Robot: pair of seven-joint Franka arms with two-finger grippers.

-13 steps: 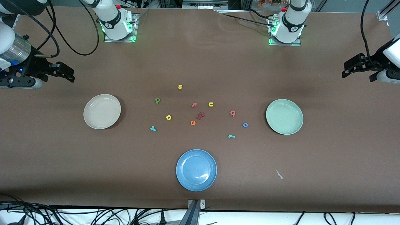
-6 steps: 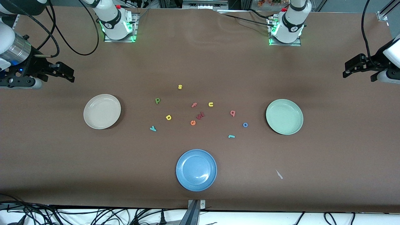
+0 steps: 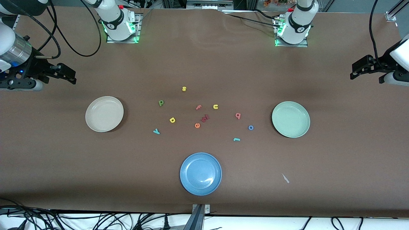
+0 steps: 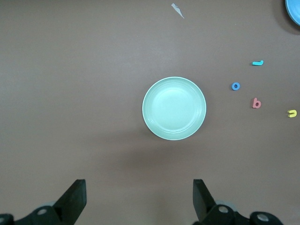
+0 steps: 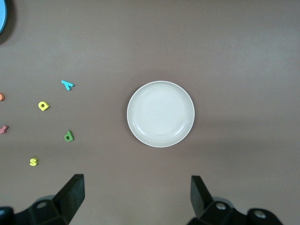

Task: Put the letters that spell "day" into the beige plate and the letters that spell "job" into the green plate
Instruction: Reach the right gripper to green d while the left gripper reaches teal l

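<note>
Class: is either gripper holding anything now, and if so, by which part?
Nothing is held. The left gripper and right gripper both stand open and empty.

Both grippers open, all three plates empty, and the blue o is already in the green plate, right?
Not quite: the blue o lies on the table beside the green plate, toward the middle, not in it. The front view shows this. The rest holds: left gripper and right gripper are open, and the beige plate and blue plate are empty too.
</note>
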